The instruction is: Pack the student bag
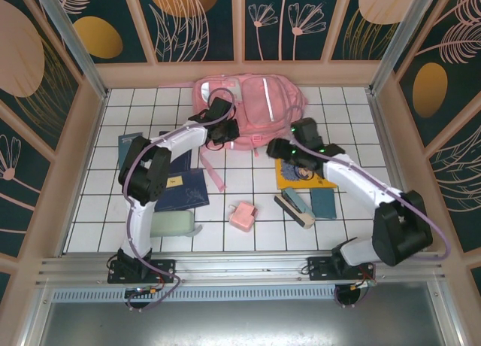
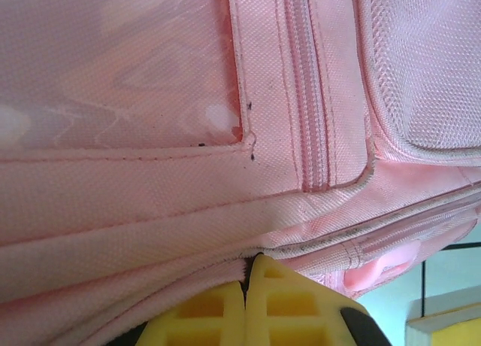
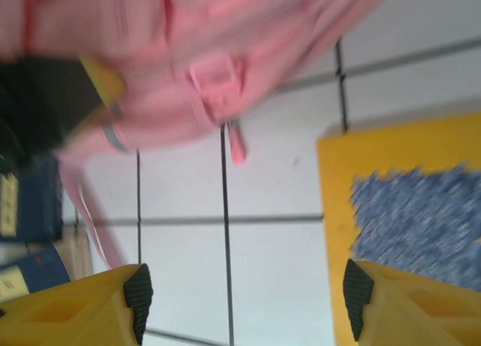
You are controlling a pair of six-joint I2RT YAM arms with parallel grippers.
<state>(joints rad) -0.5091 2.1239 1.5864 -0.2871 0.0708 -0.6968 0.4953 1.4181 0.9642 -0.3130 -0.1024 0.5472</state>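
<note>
The big pink bag (image 1: 252,105) is lying flat at the far middle of the white tiled worktop (image 1: 218,241), close to the back wall, with a strap (image 1: 214,173) being trailed toward the near side. The left end effector (image 2: 246,280) is being pressed against the bag's near edge, at a seam near a zip (image 2: 308,98). Its yellow fingers (image 2: 285,308) are being held shut, tip to tip; whether any cloth is being pinched between them cannot be told. The right end effector (image 3: 246,289) is being held open just beside the bag's near right corner, above bare tile. Its two fingers (image 3: 98,316) are being held wide apart and nothing is being gripped between them. A yellow book (image 3: 338,210) with a blue speckled patch is lying just beside it, partly under the right arm. A small pink box (image 1: 242,216) is sitting near the middle of the worktop, well apart from the bag. A dark blue book (image 1: 184,188) is lying under the left arm, and a pale green thing (image 1: 171,224) is lying near it, toward the near edge. A teal book (image 1: 323,203) and a long case (image 1: 294,208) are lying side by side on the right.
</note>
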